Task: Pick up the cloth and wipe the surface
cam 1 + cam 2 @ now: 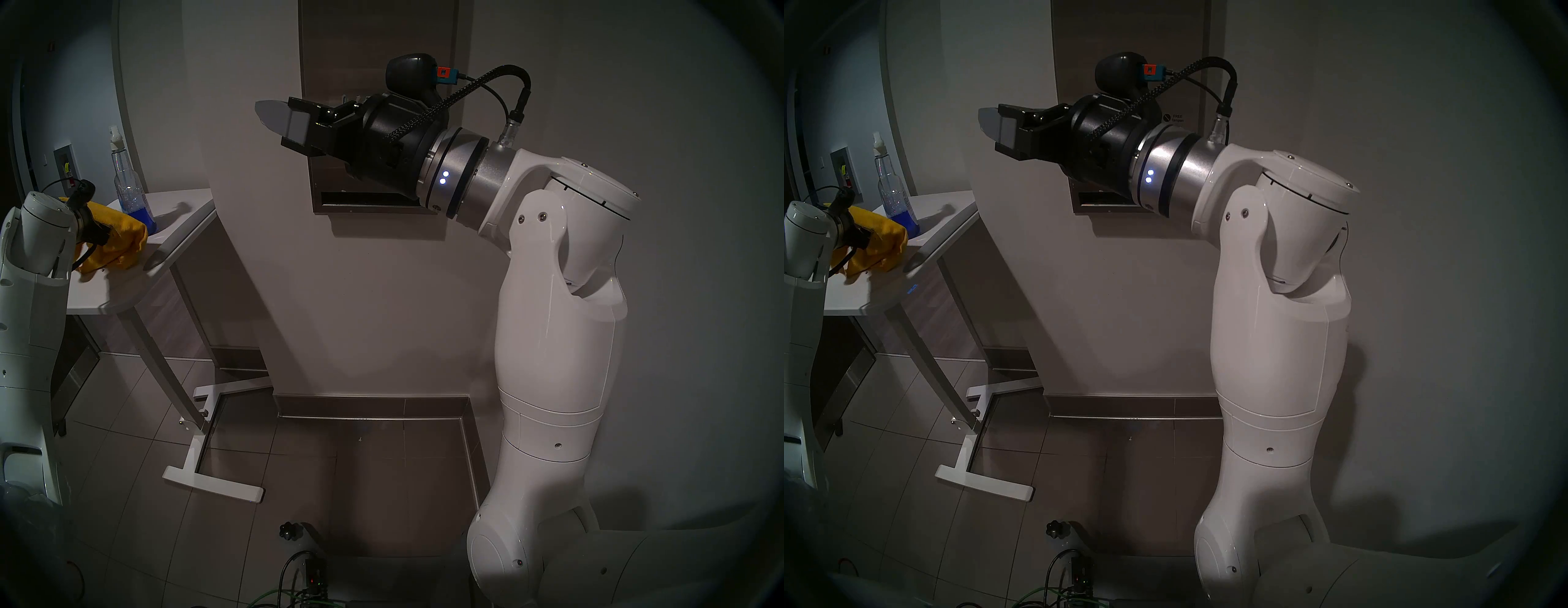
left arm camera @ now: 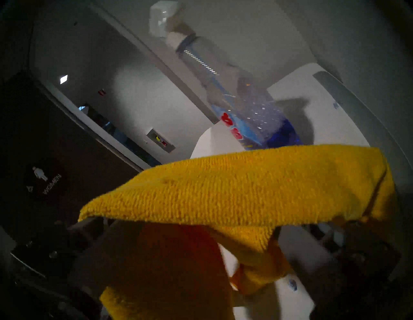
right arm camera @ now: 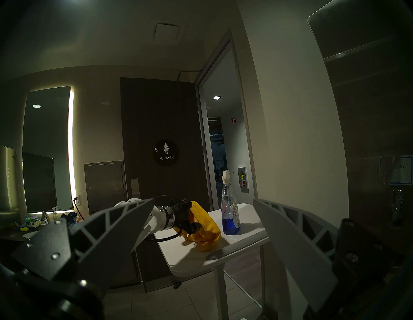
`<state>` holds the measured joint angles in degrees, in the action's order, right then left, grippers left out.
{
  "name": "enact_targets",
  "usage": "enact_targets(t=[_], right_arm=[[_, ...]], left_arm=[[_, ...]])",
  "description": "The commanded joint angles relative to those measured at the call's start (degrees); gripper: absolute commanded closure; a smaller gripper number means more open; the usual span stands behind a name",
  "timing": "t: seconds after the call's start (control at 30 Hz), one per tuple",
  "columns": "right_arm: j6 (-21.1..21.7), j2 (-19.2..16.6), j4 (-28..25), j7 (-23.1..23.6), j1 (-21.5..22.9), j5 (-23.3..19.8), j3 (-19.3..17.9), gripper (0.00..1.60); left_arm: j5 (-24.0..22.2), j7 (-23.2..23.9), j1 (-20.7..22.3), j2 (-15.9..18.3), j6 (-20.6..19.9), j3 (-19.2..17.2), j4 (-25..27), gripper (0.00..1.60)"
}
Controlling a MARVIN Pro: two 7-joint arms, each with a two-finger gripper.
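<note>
The cloth (image 1: 112, 237) hangs bunched from the left gripper over the table (image 1: 127, 293), just beside the spray bottle (image 1: 129, 191), on the side nearer the robot. The left gripper (image 3: 190, 220) is buried in it: folds drape over the fingers, and in the left wrist view a flap of cloth (image 2: 234, 185) spans the frame while more hangs below. Whether the jaws have closed on the fabric I cannot tell; the cloth hides them.

The right gripper (image 1: 292, 127) hovers well above and away from the bottle, in front of the panel (image 1: 377, 34), jaws spread wide and empty.

The cloth looks light, soft and floppy, with a nubby pile that should grip rather than slip. It will sag and trail from any hold, so a pinch through several bunched layers near the middle seems better than one edge, leaving a pad to press on the panel. Trailing folds could brush the bottle, which looks easy to tip.
</note>
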<state>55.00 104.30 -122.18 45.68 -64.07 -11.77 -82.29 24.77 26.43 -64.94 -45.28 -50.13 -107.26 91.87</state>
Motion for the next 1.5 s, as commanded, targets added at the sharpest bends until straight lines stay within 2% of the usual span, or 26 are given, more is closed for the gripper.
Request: enact_targets(t=[0.0,0.13,0.17,0.2,0.27,0.37,0.43,0.67,0.77,0.8,0.83,1.0,1.07,1.1,1.13,1.17,1.3,1.47], right_arm=[[-0.3,0.2,-1.1,0.0,0.9,-0.1,-0.1,0.09],[-0.3,0.2,-1.1,0.0,0.9,-0.1,-0.1,0.09],[-0.3,0.2,-1.1,0.0,0.9,-0.1,-0.1,0.09],[-0.3,0.2,-1.1,0.0,0.9,-0.1,-0.1,0.09],[-0.3,0.2,-1.1,0.0,0.9,-0.1,-0.1,0.09],[-0.3,0.2,-1.1,0.0,0.9,-0.1,-0.1,0.09],[-0.3,0.2,-1.1,0.0,0.9,-0.1,-0.1,0.09],[-0.3,0.2,-1.1,0.0,0.9,-0.1,-0.1,0.09],[-0.3,0.2,-1.1,0.0,0.9,-0.1,-0.1,0.09],[-0.3,0.2,-1.1,0.0,0.9,-0.1,-0.1,0.09],[-0.3,0.2,-1.1,0.0,0.9,-0.1,-0.1,0.09],[-0.3,0.2,-1.1,0.0,0.9,-0.1,-0.1,0.09],[-0.3,0.2,-1.1,0.0,0.9,-0.1,-0.1,0.09],[-0.3,0.2,-1.1,0.0,0.9,-0.1,-0.1,0.09],[-0.3,0.2,-1.1,0.0,0.9,-0.1,-0.1,0.09],[-0.3,0.2,-1.1,0.0,0.9,-0.1,-0.1,0.09],[-0.3,0.2,-1.1,0.0,0.9,-0.1,-0.1,0.09],[-0.3,0.1,-1.1,0.0,1.0,-0.2,-0.1,0.09]], left_arm=[[0.9,-3.9,4.4,0.5,2.0,-1.3,-0.4,0.0],[-0.1,-4.4,5.6,-0.7,1.9,-2.1,-0.9,0.0],[-0.9,-4.2,6.2,-1.3,2.0,-2.6,-0.9,0.5],[-1.5,-4.1,6.8,-1.9,1.8,-3.0,-1.0,1.6],[-4.0,-3.7,7.8,-3.6,1.1,-5.0,-1.0,1.6],[-5.3,-3.8,9.5,-4.7,1.1,-5.5,-1.4,1.6],[-5.5,-4.0,10.3,-5.1,1.1,-5.4,-1.6,0.03],[-5.7,-6.0,10.5,-6.0,1.3,-5.6,-1.4,0.0],[-4.9,-8.3,11.0,-6.4,0.7,-6.3,-1.4,0.0],[-5.4,-8.5,11.5,-6.9,0.3,-7.0,-1.5,0.92],[-5.4,-8.8,11.7,-6.9,0.1,-7.2,-1.6,1.6],[-5.8,-12.1,14.4,-9.5,-2.7,-9.9,-2.6,1.6],[-5.1,-13.7,14.7,-9.7,-3.1,-9.8,-2.8,1.6],[-5.4,-13.9,14.9,-10.0,-3.2,-9.9,-2.8,1.41],[-5.3,-14.3,15.1,-10.1,-3.4,-9.9,-2.7,0.44],[-5.2,-14.8,15.2,-10.3,-3.6,-9.8,-2.7,0.0],[-5.5,-15.0,15.7,-10.8,-4.3,-9.9,-2.7,0.0],[-8.6,-14.0,17.6,-13.8,-4.9,-13.1,-3.3,0.0]])
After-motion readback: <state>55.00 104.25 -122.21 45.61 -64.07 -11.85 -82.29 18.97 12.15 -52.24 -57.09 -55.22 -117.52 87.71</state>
